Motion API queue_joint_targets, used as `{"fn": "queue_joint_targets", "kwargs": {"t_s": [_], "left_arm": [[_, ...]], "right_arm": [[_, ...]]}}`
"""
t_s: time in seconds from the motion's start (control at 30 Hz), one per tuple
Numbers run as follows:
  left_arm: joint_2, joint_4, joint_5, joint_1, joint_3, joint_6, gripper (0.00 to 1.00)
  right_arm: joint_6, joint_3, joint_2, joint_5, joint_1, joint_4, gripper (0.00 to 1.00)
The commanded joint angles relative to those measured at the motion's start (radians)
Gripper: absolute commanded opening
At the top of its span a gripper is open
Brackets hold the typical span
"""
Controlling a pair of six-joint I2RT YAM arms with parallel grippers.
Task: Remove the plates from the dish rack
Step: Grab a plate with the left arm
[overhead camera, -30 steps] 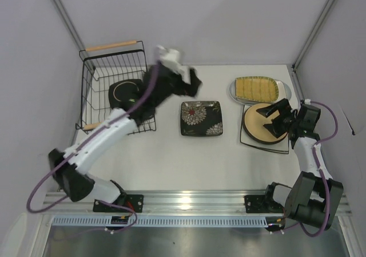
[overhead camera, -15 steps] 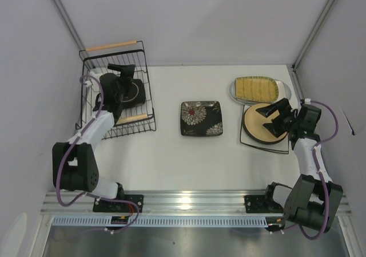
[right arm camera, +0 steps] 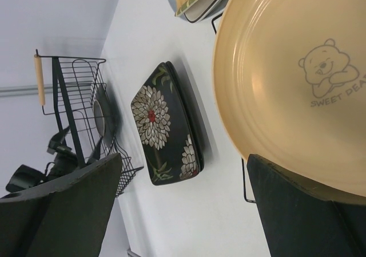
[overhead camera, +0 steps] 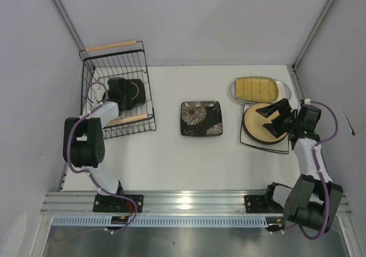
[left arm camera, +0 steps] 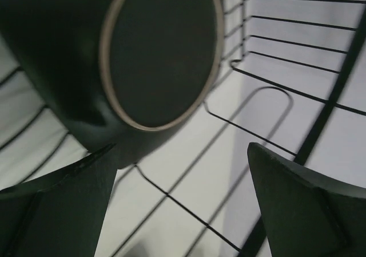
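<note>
The black wire dish rack (overhead camera: 91,82) stands at the far left, and a dark square plate (overhead camera: 139,92) leans inside it. My left gripper (overhead camera: 127,90) is down in the rack right beside that plate, open and holding nothing. In the left wrist view the plate's underside with its pale foot ring (left arm camera: 160,56) sits just ahead of the left gripper (left arm camera: 183,202). My right gripper (overhead camera: 270,118) hovers open over a tan round plate (overhead camera: 257,128). That tan plate (right arm camera: 286,79) carries a bear print and fills the space in front of the right gripper (right arm camera: 183,205).
A black square plate with white flowers (overhead camera: 201,118) lies mid-table. A mustard ribbed rectangular plate (overhead camera: 256,87) rests on a pale round plate (overhead camera: 284,90) at the back right. A white square plate (overhead camera: 247,139) lies under the tan one. The rack's wooden handles (overhead camera: 111,46) stick out.
My left arm has swung back from over the table beside the rack, folded up, and lowered its open gripper into the rack by the dark plate. The right arm has not moved.
</note>
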Motion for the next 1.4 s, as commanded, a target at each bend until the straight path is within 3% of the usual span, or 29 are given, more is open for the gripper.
{"fn": "queue_joint_targets", "kwargs": {"t_s": [0.0,0.3,0.63,0.87,1.1,1.37], "left_arm": [[0.027,-0.133,-0.070,0.015,0.045,-0.033,1.00],[0.091,-0.332,-0.126,0.018,0.146,-0.027,1.00],[0.199,-0.380,-0.112,0.050,0.185,-0.065,1.00],[0.225,-0.284,-0.087,0.053,0.168,-0.073,1.00],[0.204,0.032,-0.025,0.060,0.108,-0.073,1.00],[0.145,0.059,-0.023,0.066,0.145,-0.062,1.00]], "right_arm": [[-0.016,0.011,0.000,-0.009,0.004,0.001,1.00],[-0.017,0.009,0.007,-0.007,0.009,0.002,1.00],[-0.020,0.017,0.012,0.002,0.009,-0.004,1.00],[-0.030,0.026,0.006,0.014,0.009,-0.027,1.00],[-0.034,0.034,-0.007,0.031,0.009,-0.048,1.00],[-0.030,0.035,-0.005,0.048,0.026,-0.048,1.00]]}}
